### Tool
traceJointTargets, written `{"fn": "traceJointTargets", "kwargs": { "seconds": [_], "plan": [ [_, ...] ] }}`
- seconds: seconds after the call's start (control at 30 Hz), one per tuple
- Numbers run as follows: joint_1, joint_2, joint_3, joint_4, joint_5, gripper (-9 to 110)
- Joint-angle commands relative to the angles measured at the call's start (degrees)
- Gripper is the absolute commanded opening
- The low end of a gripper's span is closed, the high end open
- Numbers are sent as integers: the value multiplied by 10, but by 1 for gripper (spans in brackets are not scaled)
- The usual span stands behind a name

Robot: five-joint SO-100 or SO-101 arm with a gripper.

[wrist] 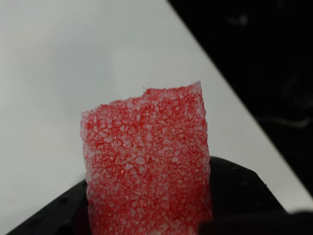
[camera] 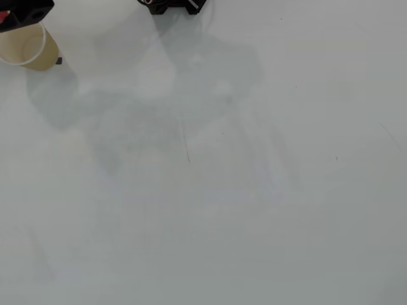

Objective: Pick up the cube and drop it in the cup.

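tool [wrist: 151, 230]: closed on the cube [wrist: 146, 161], black fingers either side of its lower part | cube: red foam block, upright, raised above the white desk [wrist: 73, 73] | cup [camera: 28, 47]: top left in the overhead view, part-covered by the arm

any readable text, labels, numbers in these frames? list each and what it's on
None. The cube, held in the end effector, is plain red foam in the wrist view. The cup shows bare tan paper in the overhead view, with no print visible. The table is unmarked.
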Motion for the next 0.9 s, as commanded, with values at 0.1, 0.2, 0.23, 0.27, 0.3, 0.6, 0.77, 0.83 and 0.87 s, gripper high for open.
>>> {"fn": "traceJointTargets", "kwargs": {
  "seconds": [0.1,0.2,0.23,0.27,0.3,0.6,0.77,0.83,0.87],
  "plan": [
    [15,-6,-106,-21,-4,4],
    [12,-10,-107,-18,-4,4],
    [11,-10,-107,-14,-4,4],
    [7,-10,-107,-9,-4,4],
    [4,-10,-107,0,-4,4],
    [-17,-8,-98,47,-2,4],
    [-18,-8,-95,78,-3,4],
    [-18,-7,-94,80,-3,4],
    [-19,-7,-94,80,-3,4]
  ]
}}
